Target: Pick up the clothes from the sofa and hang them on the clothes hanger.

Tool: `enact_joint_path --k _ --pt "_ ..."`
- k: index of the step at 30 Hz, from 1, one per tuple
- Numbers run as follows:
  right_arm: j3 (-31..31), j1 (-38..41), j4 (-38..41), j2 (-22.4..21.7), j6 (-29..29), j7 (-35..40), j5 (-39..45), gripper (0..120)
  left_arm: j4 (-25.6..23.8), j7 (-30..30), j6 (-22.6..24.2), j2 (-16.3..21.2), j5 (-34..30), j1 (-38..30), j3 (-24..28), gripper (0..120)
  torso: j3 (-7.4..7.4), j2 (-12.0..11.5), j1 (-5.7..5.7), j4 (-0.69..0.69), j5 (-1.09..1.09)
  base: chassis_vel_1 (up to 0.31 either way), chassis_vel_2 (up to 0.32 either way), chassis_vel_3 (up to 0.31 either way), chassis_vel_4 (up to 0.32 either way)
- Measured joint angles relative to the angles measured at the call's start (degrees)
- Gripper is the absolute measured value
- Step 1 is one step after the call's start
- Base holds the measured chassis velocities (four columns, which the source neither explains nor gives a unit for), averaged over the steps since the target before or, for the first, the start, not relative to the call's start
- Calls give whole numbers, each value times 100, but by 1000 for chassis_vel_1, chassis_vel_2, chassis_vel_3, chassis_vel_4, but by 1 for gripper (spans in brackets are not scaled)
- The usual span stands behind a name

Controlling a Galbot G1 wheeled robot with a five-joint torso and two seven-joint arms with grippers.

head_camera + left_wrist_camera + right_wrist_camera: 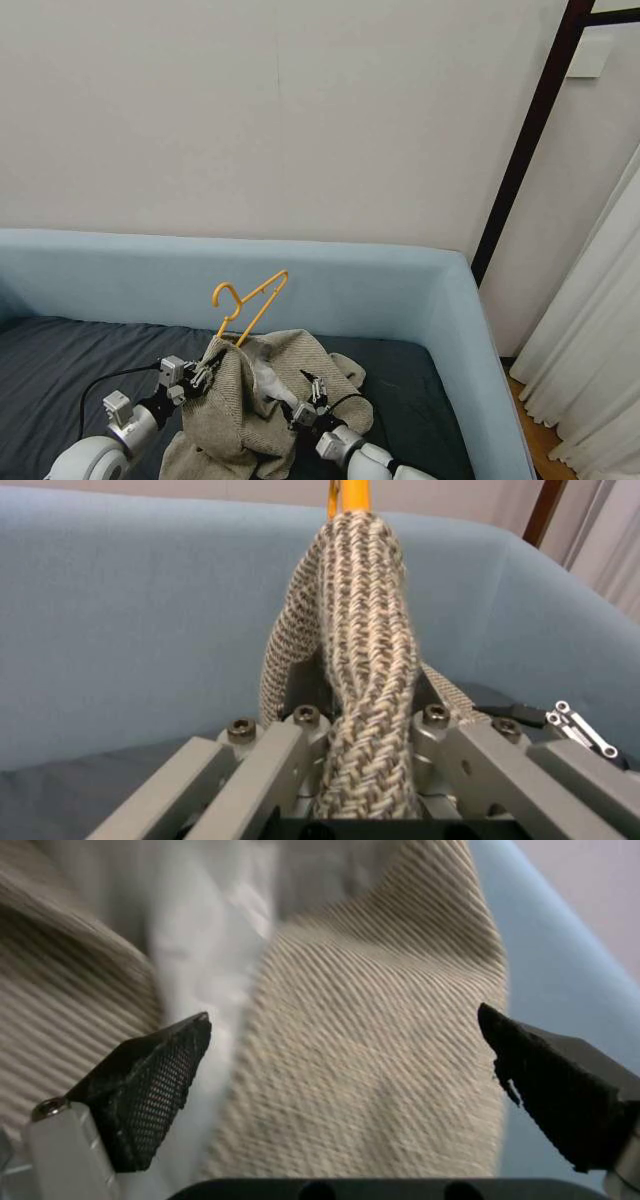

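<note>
- One left gripper (196,379) is seen low on the left, above the dark seat of the sofa (330,285). It is built of grey metal bars with round bolts, and one black cable (115,380) is looped behind it.
- In the left wrist view the left gripper (365,721) is clenched on a thick rope-like fold of the knitted garment (365,630), and the fold is held upright between the fingers (262,759).
- One hanger (250,304) is counted. It is thin, orange and smooth, with a curved hook. It is tilted, and its hook and one arm are raised above the fabric, while its lower part is hidden.
- One knitted garment (235,410) is counted, beige with darker flecks, coarse and ribbed. It is lifted at its left part and heaped on the seat cushion elsewhere.
- One piece of smooth white cloth (266,377) is shown in the garment's opening.
- One right gripper (312,392) is placed just beside the right part of the heap. In the right wrist view its jaws are spread wide, nothing is grasped, and the two black textured pads (150,1091) are parted before the ribbed fabric (380,1065).
- One sofa is counted: light blue padded walls with rounded edges, and a dark grey woven seat.
- One dark straight post (525,140) and one white pleated curtain (595,350) are seen at the right.
</note>
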Motion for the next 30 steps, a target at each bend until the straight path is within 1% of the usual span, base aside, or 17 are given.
enact_joint_path --k 2,3,7,14,23,25,26,29,30 --pt "-8 -35 -26 109 -517 452 -136 100 0 0 1 1 -2 -11 12 8 0 0 0 0 1 0 0 0 0" --pt "-2 -44 -24 138 -672 576 -190 100 4 0 2 4 -3 -20 20 8 0 0 0 1 1 0 0 0 0" --pt "61 -68 17 145 -878 741 -333 100 38 0 5 13 -5 -55 41 8 0 0 0 0 1 0 0 0 0" --pt "281 -123 36 95 -824 766 -517 100 62 8 6 26 -9 -64 65 8 0 0 0 0 0 0 0 0 0" --pt "372 -208 -86 146 -778 641 -664 100 43 3 6 19 -10 -41 57 8 0 0 0 0 1 0 0 0 0" --pt "396 -217 -183 183 -732 568 -790 94 20 3 6 27 -10 -5 32 8 0 -1 0 0 1 0 0 0 0" --pt "396 -217 -183 183 -732 568 -790 94 20 3 6 27 -10 -5 32 8 0 -1 0 0 1 0 0 0 0" --pt "402 -215 -274 207 -697 507 -959 79 9 0 -5 46 -11 43 -6 8 0 -1 0 0 1 0 0 0 0" --pt "402 -215 -274 207 -697 507 -959 79 9 0 -5 46 -11 43 -6 8 0 -1 0 0 1 0 0 0 0"
